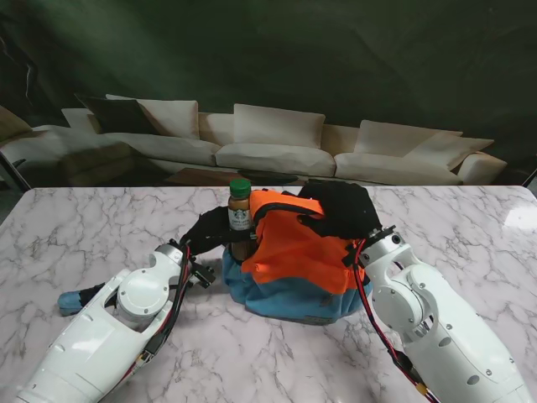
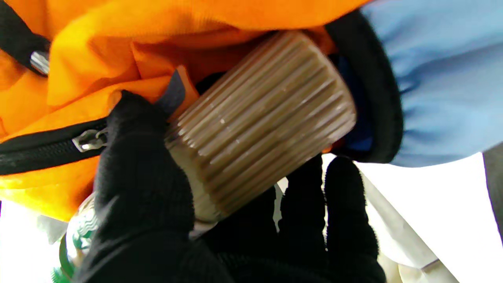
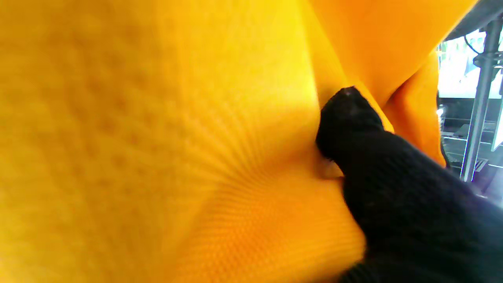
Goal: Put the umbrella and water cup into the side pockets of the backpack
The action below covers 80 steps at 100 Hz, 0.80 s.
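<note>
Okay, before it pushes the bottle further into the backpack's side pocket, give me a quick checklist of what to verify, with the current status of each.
1. Left hand grips the bottle: ok, fingers wrap it.
2. Bottle base lined up with the side pocket opening: ok, its base sits at the black rim.
3. Bottle fully seated: not ok, most of it is outside.
4. Right hand steadies the backpack: ok, it presses the orange fabric.
5. Green cap closed: ok, it sits on top of the bottle.
6. Umbrella stowed: not ok, it lies on the table.
</note>
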Tool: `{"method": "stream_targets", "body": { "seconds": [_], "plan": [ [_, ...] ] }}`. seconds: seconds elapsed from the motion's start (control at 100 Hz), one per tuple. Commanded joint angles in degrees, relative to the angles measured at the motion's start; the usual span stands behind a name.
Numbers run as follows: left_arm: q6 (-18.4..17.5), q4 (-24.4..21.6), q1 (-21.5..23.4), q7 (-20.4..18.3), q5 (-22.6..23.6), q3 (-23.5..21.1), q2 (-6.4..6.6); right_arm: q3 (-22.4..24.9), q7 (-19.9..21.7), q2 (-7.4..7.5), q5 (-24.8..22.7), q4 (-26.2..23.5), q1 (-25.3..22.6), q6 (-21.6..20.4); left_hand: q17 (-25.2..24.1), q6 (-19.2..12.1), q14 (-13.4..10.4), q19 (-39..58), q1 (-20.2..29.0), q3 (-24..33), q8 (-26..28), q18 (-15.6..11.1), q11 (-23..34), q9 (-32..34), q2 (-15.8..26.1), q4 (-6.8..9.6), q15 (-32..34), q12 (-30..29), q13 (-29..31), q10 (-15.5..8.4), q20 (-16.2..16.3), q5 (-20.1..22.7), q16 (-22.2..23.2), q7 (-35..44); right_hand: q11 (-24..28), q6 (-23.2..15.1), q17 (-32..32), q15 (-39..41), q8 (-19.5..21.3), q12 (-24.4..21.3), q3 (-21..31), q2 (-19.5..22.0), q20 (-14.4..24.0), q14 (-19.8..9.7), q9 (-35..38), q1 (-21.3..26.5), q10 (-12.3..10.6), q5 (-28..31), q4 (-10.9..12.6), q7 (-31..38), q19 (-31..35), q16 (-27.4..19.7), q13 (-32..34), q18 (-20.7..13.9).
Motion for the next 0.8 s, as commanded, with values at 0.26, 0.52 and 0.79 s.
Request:
{"method": "stream_targets", "body": {
  "seconds": [0.26,0.52,0.79],
  "plan": [
    [-2.52,1.28,-1.08,-0.48,3.62,0.89,-0.08,-0.57,0.56,-0.15,0.05,0.65,-0.2,-0.83,0.01,-18.83,-4.42,0.49,15.2,7.61,-1.32,-2.51,-3.01,-2.3,10.24,1.73,2.68,-0.05,4.5,-12.32,1.33,4.57,-0.96,1.82,0.13,-11.03,0.02,1.67,3.06,-0.25,5.61,6.48,0.94,-2.01,0.33,7.53,-2.26,4.9,2.68,7.4,0.05,0.71,3.35,-1.6],
    [-3.02,0.39,-0.57,0.84,3.66,0.28,-0.31,-0.68,0.64,-0.15,0.13,0.76,-0.13,-0.87,0.8,-17.81,-4.84,0.48,15.32,7.56,-1.84,-2.7,-4.02,0.35,9.73,1.65,2.68,1.16,5.66,-10.99,1.07,5.53,-1.98,2.76,0.12,-11.0,0.02,1.7,3.08,-0.25,5.6,6.51,0.96,-1.96,0.3,7.52,-2.26,4.86,2.67,7.41,0.09,0.72,3.36,-1.62],
    [-2.92,0.75,-1.02,2.32,4.03,0.6,-0.71,-0.5,0.9,-0.08,0.02,0.75,-0.05,-1.32,1.04,-17.53,-4.7,0.58,15.47,7.6,-1.94,-2.84,-4.57,0.76,9.8,1.63,3.69,1.54,6.18,-10.63,0.88,5.66,-1.94,2.92,0.14,-11.01,0.06,1.74,3.06,-0.23,5.63,6.51,0.99,-1.99,0.35,7.52,-2.23,4.87,2.67,7.41,0.12,0.74,3.37,-1.64]
  ]
}}
